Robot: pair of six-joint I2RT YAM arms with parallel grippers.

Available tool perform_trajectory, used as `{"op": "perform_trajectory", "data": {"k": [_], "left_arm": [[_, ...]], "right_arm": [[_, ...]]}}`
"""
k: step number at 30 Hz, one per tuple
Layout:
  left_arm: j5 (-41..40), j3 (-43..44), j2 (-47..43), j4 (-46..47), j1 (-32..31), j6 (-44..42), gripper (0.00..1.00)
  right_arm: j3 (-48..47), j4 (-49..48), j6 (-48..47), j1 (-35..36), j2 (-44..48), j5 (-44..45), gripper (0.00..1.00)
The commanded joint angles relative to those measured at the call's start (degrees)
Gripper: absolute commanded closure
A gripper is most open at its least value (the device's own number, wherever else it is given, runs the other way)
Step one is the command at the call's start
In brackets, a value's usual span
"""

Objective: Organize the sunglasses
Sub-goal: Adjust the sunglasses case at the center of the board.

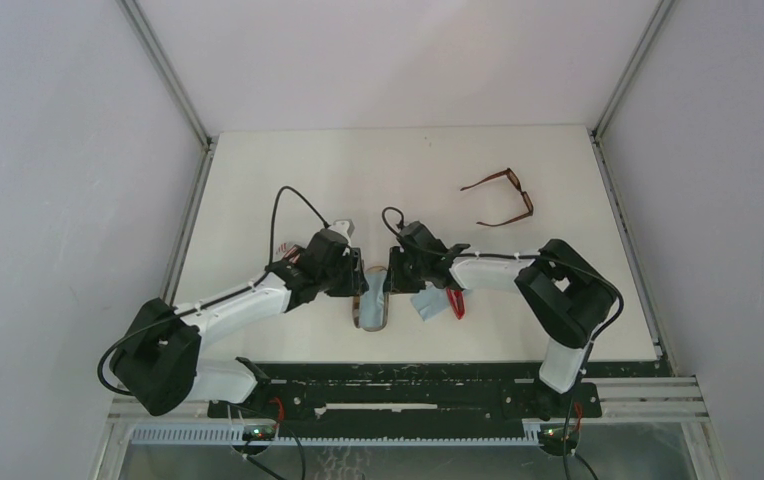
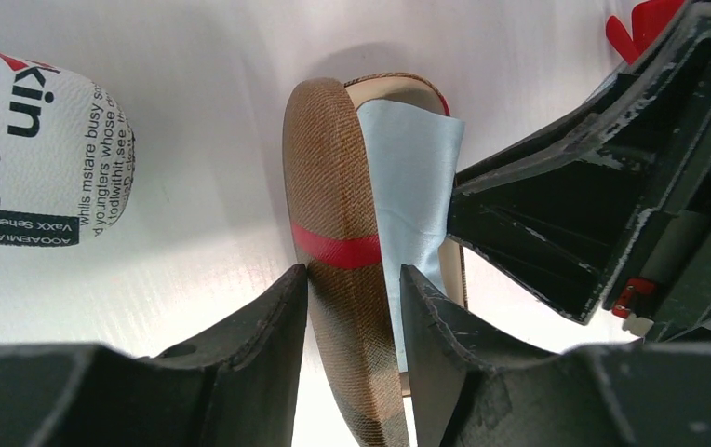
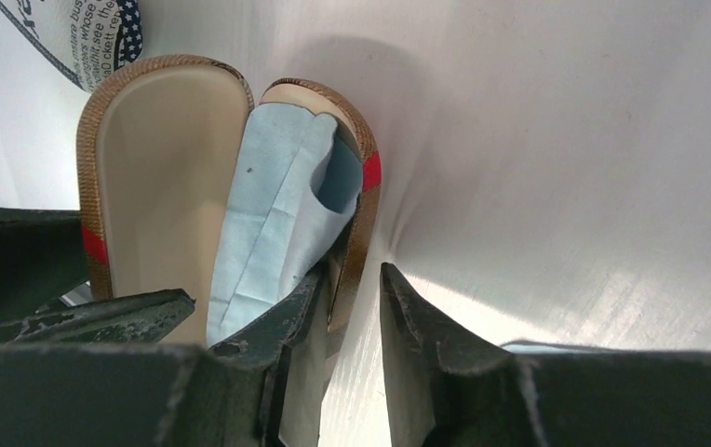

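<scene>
Lying on the tabletop (image 1: 258,180) with temples unfolded, the brown sunglasses (image 1: 499,197) are sitting well beyond the brown case (image 1: 372,305), toward the far right. The red sunglasses (image 1: 455,303) are lying just right of that case, partly under the right arm and beside a loose blue cloth (image 1: 426,304).

Neither pair is sitting in a case, so the organizing looks to be at an early stage. The brown case is being spread open, and both pairs are waiting to be folded and put away.

The left tool (image 2: 354,279) is pinching one shell of the brown case. The right tool (image 3: 352,270) is straddling the other shell's rim with its fingers slightly spread. A gap is showing outside the rim, so it is not gripping.

The top view is showing both pairs and the whole layout, and also the blue cloth inside the case. The wrist views are showing that a folded blue cloth (image 3: 268,223) is lining one shell while the other is bare. They are also showing a flag-print case (image 2: 35,140) lying left of the brown case. Of the sunglasses, the left wrist view is catching only a red sliver, and the right wrist view is catching nothing.
</scene>
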State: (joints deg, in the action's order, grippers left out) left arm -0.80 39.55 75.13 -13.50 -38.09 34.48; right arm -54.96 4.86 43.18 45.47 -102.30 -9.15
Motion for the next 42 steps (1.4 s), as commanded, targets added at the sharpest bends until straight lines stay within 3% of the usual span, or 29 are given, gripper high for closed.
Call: {"op": "perform_trajectory", "data": {"k": [1, 20, 28, 33, 42], "left_arm": [[0.49, 1.80, -0.24, 0.41, 0.38, -0.08, 0.55], [0.99, 2.80, -0.15, -0.47, 0.38, -0.50, 0.56], [0.72, 4.34, -0.51, -2.17, 0.38, -1.16, 0.56], [0.65, 4.69, -0.52, -2.67, 0.38, -1.26, 0.56], [1.13, 5.18, 0.00, -2.52, 0.21, -0.91, 0.56]], "right_arm": [[-1.03, 0.84, -1.12, -0.21, 4.04, 1.48, 0.73], [-0.64, 7.85, -3.61, 0.07, 13.28, 11.38, 0.70], [1.24, 22.17, -8.83, -2.42, 24.26, 24.52, 0.66], [3.87, 27.62, -12.20, -6.23, 26.65, 23.25, 0.66], [5.03, 25.74, -15.86, -9.92, 21.49, 15.94, 0.68]]}}
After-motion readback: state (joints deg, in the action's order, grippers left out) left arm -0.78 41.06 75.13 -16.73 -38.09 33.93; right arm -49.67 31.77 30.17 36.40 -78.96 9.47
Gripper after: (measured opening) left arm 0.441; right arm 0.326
